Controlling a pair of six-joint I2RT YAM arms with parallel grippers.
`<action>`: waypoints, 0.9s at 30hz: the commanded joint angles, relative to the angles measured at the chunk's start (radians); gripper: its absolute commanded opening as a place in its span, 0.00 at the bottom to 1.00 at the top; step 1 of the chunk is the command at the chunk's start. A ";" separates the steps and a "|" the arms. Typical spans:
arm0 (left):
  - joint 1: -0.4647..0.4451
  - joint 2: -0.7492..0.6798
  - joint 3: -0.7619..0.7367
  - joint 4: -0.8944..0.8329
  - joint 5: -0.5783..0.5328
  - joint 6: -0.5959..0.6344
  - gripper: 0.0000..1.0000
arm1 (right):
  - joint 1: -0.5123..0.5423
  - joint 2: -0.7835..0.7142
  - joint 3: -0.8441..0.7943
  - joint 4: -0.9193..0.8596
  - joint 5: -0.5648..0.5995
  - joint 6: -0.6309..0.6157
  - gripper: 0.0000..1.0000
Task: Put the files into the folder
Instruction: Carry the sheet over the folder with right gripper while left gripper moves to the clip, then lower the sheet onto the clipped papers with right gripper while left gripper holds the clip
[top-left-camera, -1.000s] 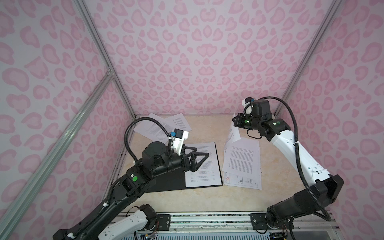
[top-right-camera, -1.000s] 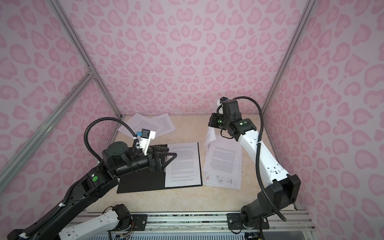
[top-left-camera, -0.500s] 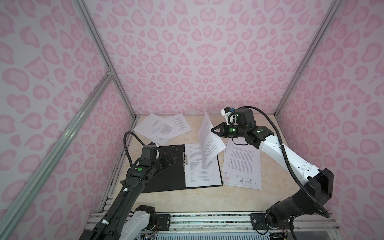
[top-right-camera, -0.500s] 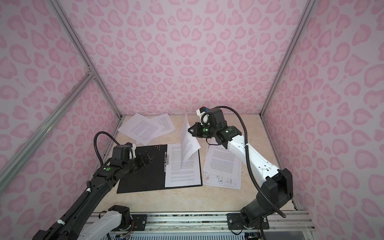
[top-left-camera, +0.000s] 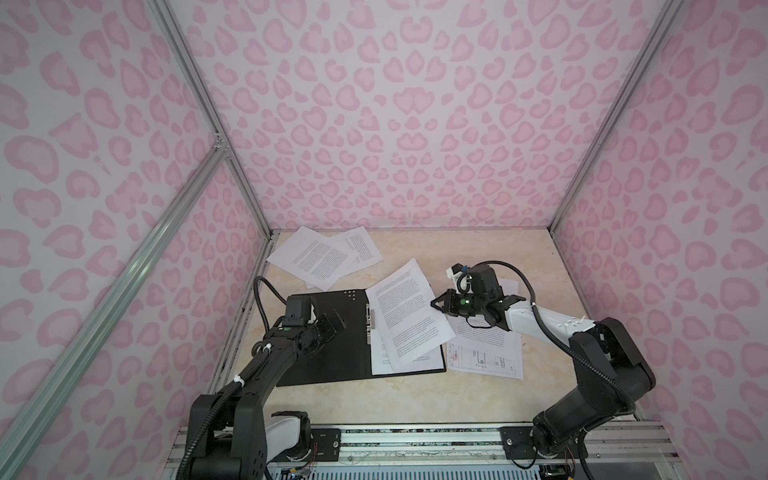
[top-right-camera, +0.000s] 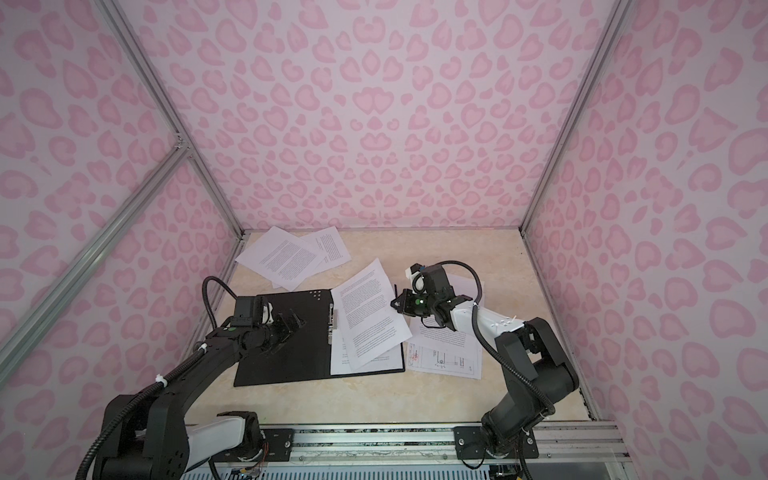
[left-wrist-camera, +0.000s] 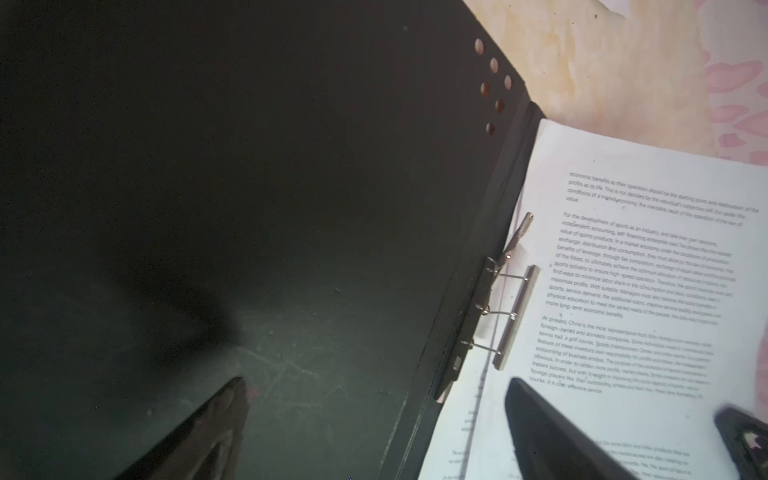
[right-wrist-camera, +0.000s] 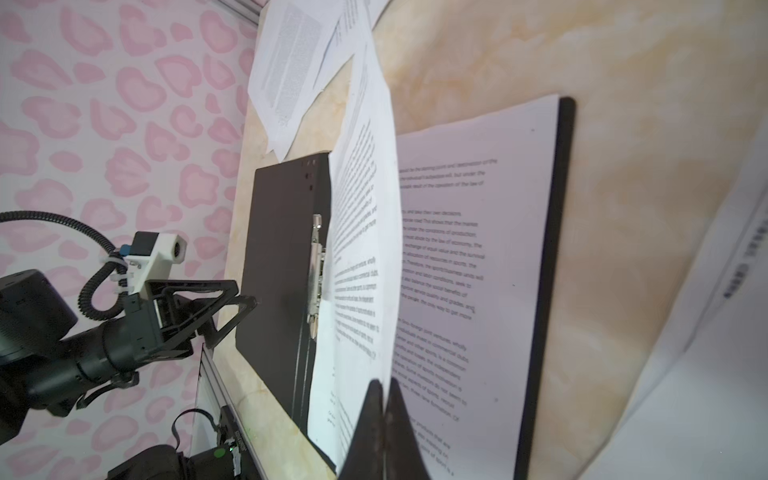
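The folder (top-left-camera: 328, 353) lies open on the table, black inside up, with its metal clip (top-left-camera: 368, 324) along the spine. One printed sheet (top-left-camera: 384, 361) lies in its right half. My right gripper (top-left-camera: 435, 303) is shut on the edge of another of the files, a printed sheet (top-left-camera: 405, 311) held askew and slightly raised over that right half. In the right wrist view the fingertips (right-wrist-camera: 374, 388) pinch this sheet (right-wrist-camera: 361, 249). My left gripper (top-left-camera: 332, 326) stands open and empty over the folder's left half (left-wrist-camera: 291, 208), near the clip (left-wrist-camera: 507, 316).
Two more printed sheets (top-left-camera: 320, 257) overlap at the back left corner. To the right of the folder, under my right arm, lie further sheets, the lowest one a line drawing (top-left-camera: 486, 357). Pink patterned walls close in on three sides.
My right gripper has carried its sheet leftward from the right-hand pile and lowered it from upright to nearly flat over the folder. My left arm has dropped low over the folder's left half.
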 joint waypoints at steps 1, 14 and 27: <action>0.001 0.011 -0.009 0.034 -0.025 -0.015 0.97 | 0.014 0.009 -0.066 0.244 0.062 0.076 0.00; 0.002 0.038 -0.030 -0.018 -0.100 -0.042 0.97 | 0.072 -0.024 -0.129 0.236 0.208 0.113 0.00; 0.001 0.077 -0.028 -0.021 -0.103 -0.056 0.97 | 0.112 -0.029 -0.193 0.252 0.274 0.162 0.00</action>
